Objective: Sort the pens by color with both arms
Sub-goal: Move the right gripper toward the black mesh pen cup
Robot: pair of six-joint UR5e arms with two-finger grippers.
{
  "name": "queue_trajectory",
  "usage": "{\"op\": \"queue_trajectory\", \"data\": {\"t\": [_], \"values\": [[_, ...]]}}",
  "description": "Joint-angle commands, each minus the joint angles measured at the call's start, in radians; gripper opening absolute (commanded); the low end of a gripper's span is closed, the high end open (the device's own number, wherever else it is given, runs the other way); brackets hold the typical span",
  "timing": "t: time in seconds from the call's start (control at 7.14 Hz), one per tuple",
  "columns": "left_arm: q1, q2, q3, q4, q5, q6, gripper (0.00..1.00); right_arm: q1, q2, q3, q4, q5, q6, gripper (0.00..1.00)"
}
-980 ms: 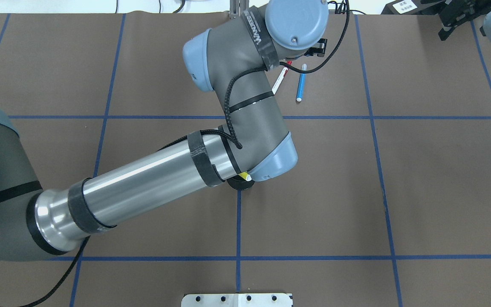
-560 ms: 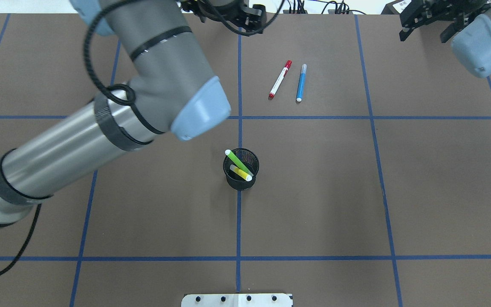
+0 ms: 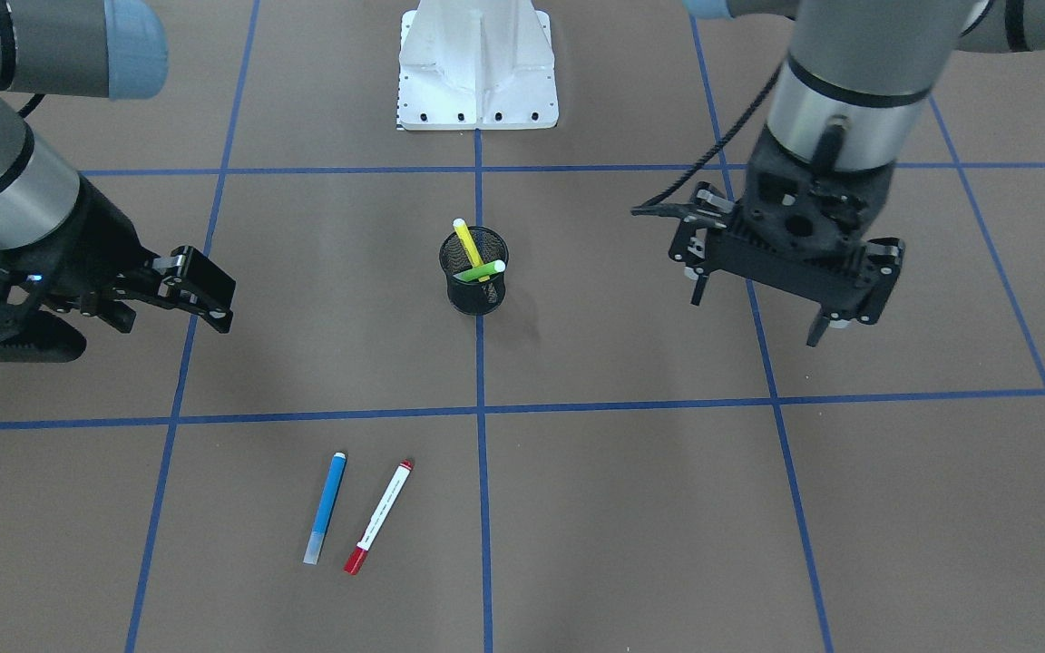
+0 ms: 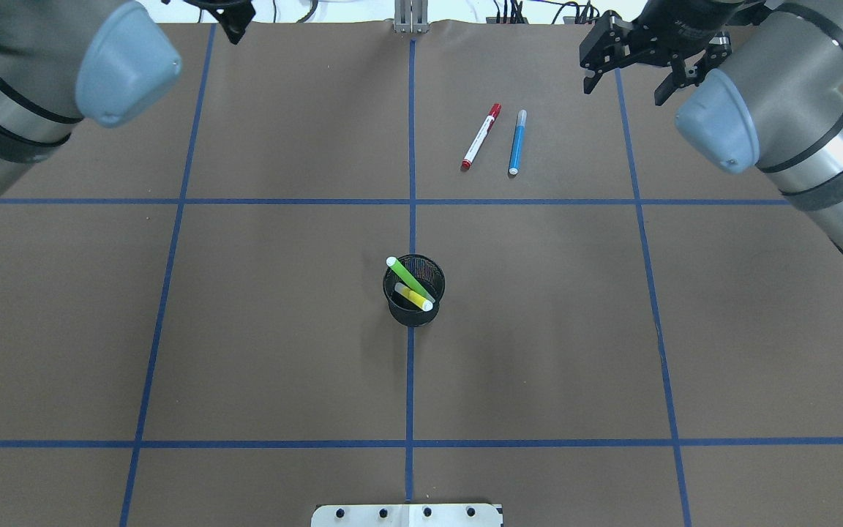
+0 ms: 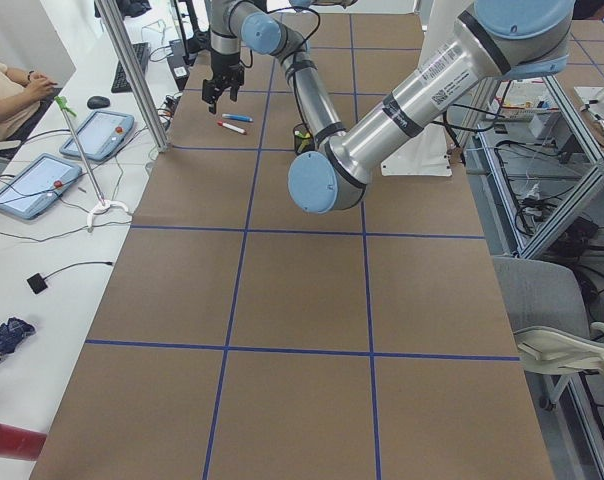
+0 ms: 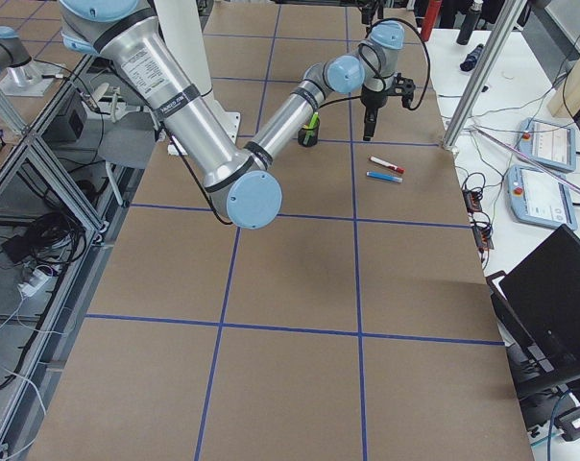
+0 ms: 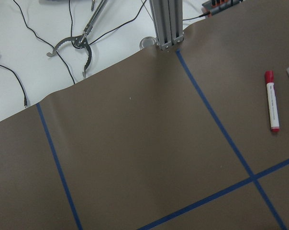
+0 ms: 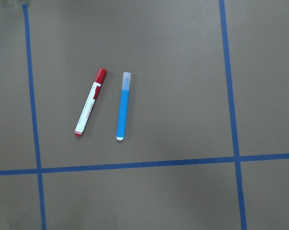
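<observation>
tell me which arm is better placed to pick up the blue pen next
Likely the right. The right hand, open, hovers nearer the blue pen, and its wrist view shows that pen whole; the left hand is farther off, beyond the red pen.

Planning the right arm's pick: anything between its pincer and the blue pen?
Nothing visible. Only bare mat lies between the right pincer and the blue pen; the red pen lies on the pen's far side.

Thick silver-grey metal tube left arm (image 4: 19, 44) and matching right arm (image 4: 795, 80). Round light-blue joint caps (image 4: 125, 66). Black bands (image 4: 842, 184). Thin black cable (image 3: 722, 136). White sticker (image 5: 444, 62) with black stripes. White base block (image 3: 477, 63) with tiny screw holes.
</observation>
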Motion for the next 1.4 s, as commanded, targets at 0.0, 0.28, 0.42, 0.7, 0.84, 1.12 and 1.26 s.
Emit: {"op": "queue_trajectory", "data": {"t": [0.0, 0.28, 0.42, 0.7, 0.84, 1.12, 1.26], "values": [[-0.066, 0.104, -0.005, 0.000, -0.131, 0.131, 1.00, -0.088, 0.038, 0.004, -0.009, 0.002, 0.063, 1.00], [-0.090, 0.172, -0.049, -0.005, -0.161, 0.167, 1.00, -0.201, 0.114, -0.008, -0.010, -0.040, 0.244, 1.00], [-0.091, 0.195, -0.078, -0.003, -0.161, 0.167, 1.00, -0.249, 0.139, -0.023, -0.009, -0.088, 0.346, 0.99], [-0.091, 0.220, -0.110, -0.002, -0.163, 0.167, 1.00, -0.316, 0.247, -0.147, -0.086, -0.161, 0.366, 0.99], [-0.100, 0.221, -0.114, -0.002, -0.164, 0.167, 1.00, -0.356, 0.310, -0.236, -0.102, -0.188, 0.408, 0.99], [-0.143, 0.223, -0.109, -0.005, -0.221, 0.167, 1.00, -0.407, 0.448, -0.455, -0.113, -0.192, 0.488, 0.99], [-0.157, 0.223, -0.106, -0.003, -0.231, 0.176, 1.00, -0.434, 0.479, -0.502, -0.119, -0.220, 0.522, 0.98]]}}
